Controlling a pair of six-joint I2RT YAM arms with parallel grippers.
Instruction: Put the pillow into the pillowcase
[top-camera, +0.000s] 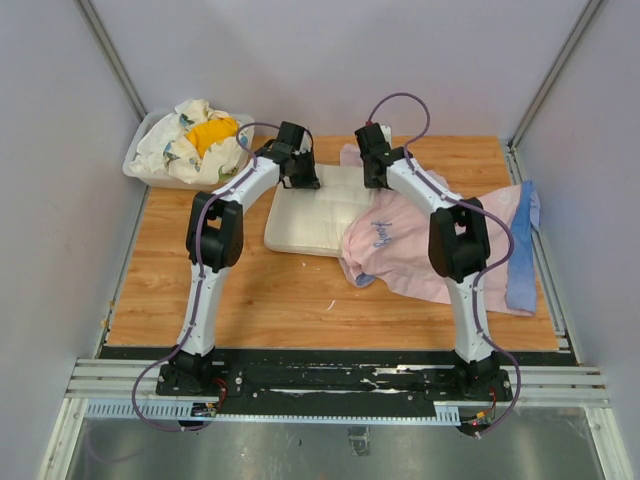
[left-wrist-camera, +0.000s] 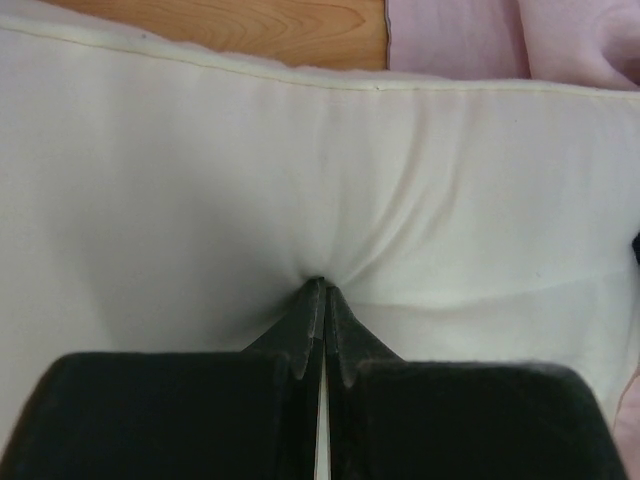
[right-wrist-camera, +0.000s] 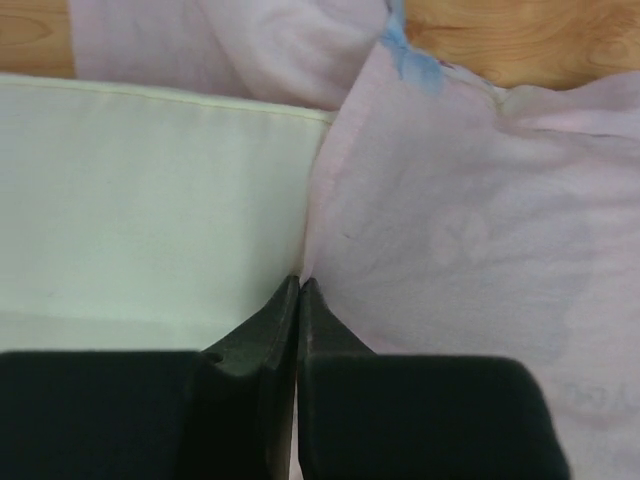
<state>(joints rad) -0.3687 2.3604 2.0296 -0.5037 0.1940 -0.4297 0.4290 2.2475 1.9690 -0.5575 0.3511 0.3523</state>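
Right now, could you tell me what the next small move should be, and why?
Probably the left claw should ease the pillow rightward, toward the pillowcase. It is pinching the pillow's fabric, while the right claw looks shut on the pillowcase edge where it meets the pillow.

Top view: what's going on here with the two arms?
The left gripper is shut, pinching the cream pillow. The right gripper is shut where the pillowcase, pink side showing, overlaps one end of the pillow. Most of the pillow lies uncovered.
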